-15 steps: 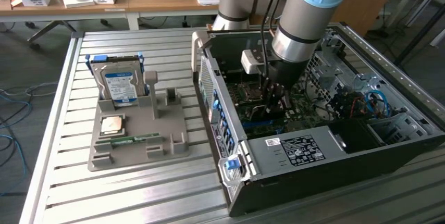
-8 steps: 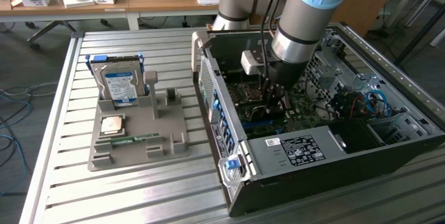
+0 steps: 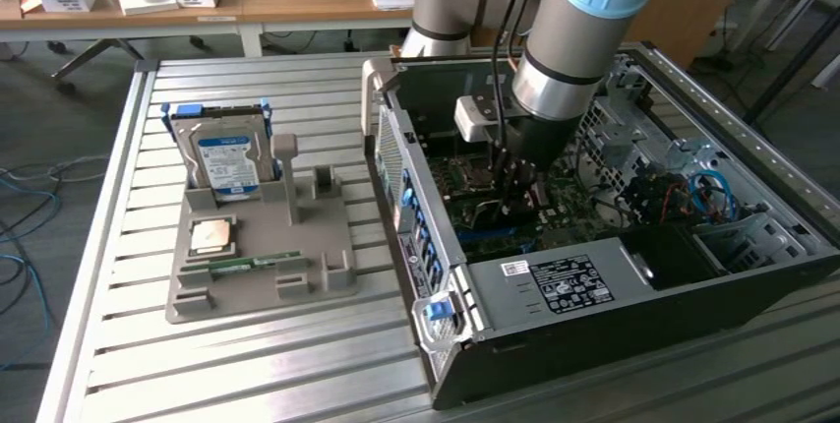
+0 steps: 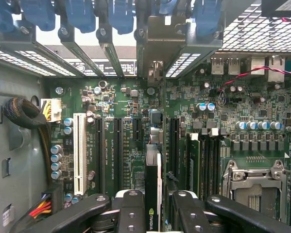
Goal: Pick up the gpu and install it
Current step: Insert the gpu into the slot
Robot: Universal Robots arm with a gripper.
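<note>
GPU (image 4: 152,194) on edge, clamped between the gripper (image 4: 154,211) fingers — held inside the open computer case (image 3: 552,290), just above the green motherboard (image 4: 126,141) and its expansion slots.

An open computer case (image 3: 617,246) is seen lying on a slatted table (image 3: 263,364), right of centre in the exterior view. The arm is lowered into it from the upper right, the gripper (image 3: 514,202) placed over the motherboard (image 3: 577,207) inside. The gpu (image 4: 152,187) is held edge-on between the fingers (image 4: 130,213), just above the board's slots. A parts tray (image 3: 263,256) is set to the exterior view's left of the case, with a hard drive (image 3: 226,152) stood at its far end and a RAM stick (image 3: 256,264) laid nearer the front. Desks (image 3: 197,0) are ranged behind, along the top left of the frame.
</note>
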